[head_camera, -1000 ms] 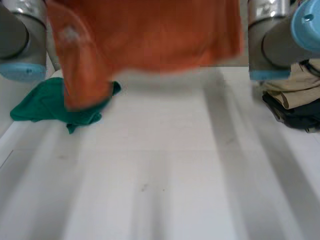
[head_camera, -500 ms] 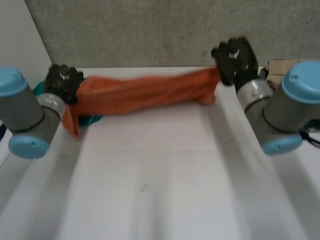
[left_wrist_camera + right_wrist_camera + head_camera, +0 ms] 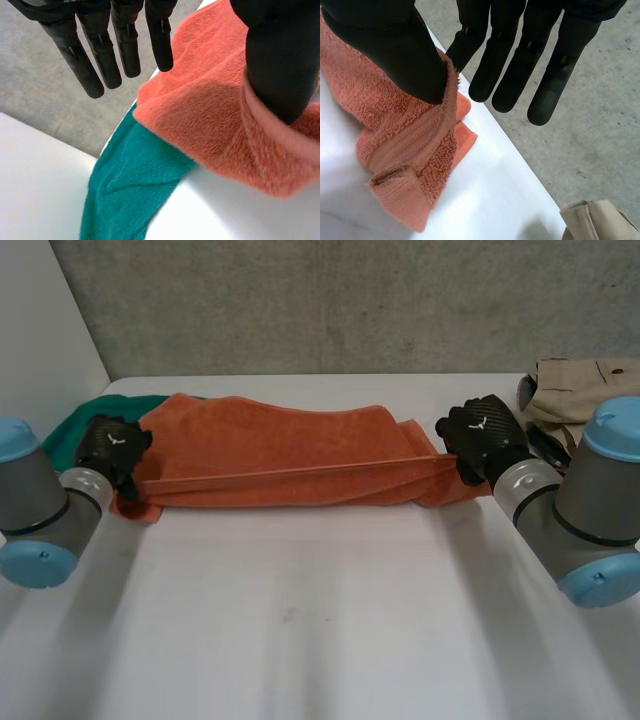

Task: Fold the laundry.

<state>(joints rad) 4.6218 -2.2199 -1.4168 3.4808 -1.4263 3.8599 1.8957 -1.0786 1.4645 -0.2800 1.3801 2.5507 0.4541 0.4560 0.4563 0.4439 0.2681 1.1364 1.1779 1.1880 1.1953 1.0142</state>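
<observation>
Table (image 3: 320,620) bearing an orange towel (image 3: 270,450), lying stretched along its far side.
A green cloth (image 3: 70,430) is peeking from under the towel's left end, with beige clothes (image 3: 575,385) sitting near its right end. The left hand (image 3: 110,450) and right hand (image 3: 480,435) are each resting a thumb on one end, fingers straight and spread apart.

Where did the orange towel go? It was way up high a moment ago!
The orange towel came down from up near the camera and now lies stretched on the table. Both hands came down with it: the left hand at one end, the right hand at the other, fingers straight, the towel's edge against each thumb. The green cloth and the beige clothes stayed put.
</observation>
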